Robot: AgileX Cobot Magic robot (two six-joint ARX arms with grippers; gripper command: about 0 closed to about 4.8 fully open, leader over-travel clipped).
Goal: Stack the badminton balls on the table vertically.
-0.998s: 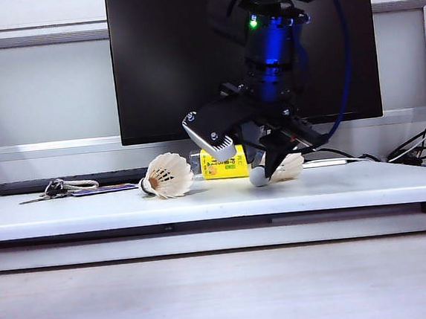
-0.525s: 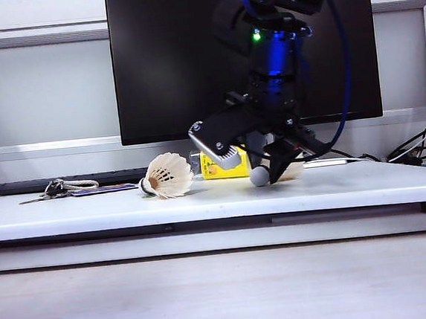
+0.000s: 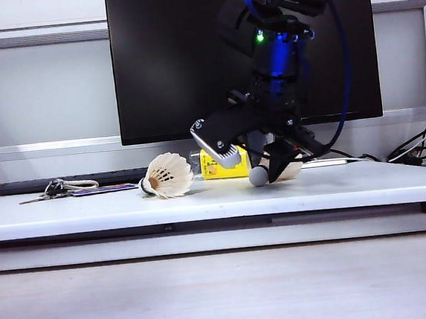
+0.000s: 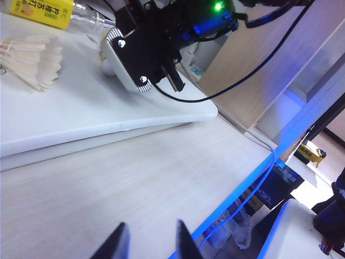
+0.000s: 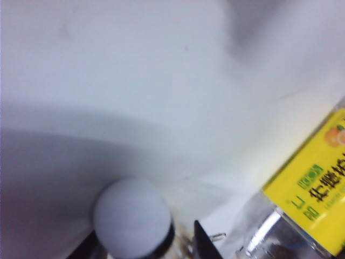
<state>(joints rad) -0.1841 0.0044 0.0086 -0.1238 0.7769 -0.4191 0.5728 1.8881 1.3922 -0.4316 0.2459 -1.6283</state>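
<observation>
On the table [image 3: 68, 213], at the far left of the exterior view, lie keys [image 3: 55, 189] and a dark flat card [image 3: 102, 189] beside them. Right of these, the first shuttlecock [image 3: 167, 175] lies on its side, cork tip toward the keys, skirt opening toward the centre, free of both grippers. Just behind and to its right lies a yellow-labelled bottle [image 3: 224, 163] on its side, in front of the black monitor [image 3: 174, 58]. The right arm comes down from the top of the view, in front of the monitor, and its right gripper [image 3: 268, 171] sits low over the table right of the bottle. Its part-open fingers straddle the second shuttlecock [image 3: 274, 171] at the neck, not yet grasping it, the round cork tip pointing left and slightly down, the skirt showing behind the fingers on the right; whether the cork touches the table cannot be told. In the right wrist view the cork tip [image 5: 132, 217] with its dark band sits between the dark fingers [image 5: 204, 242], with the bottle label [image 5: 315, 186] close beside it. Cables [image 3: 414, 149] lie at the far right of the table. The left gripper [image 4: 148, 245] hangs well apart from the table over the lower wood-grain surface [image 4: 108, 183], fingers parted with nothing between them, released.
</observation>
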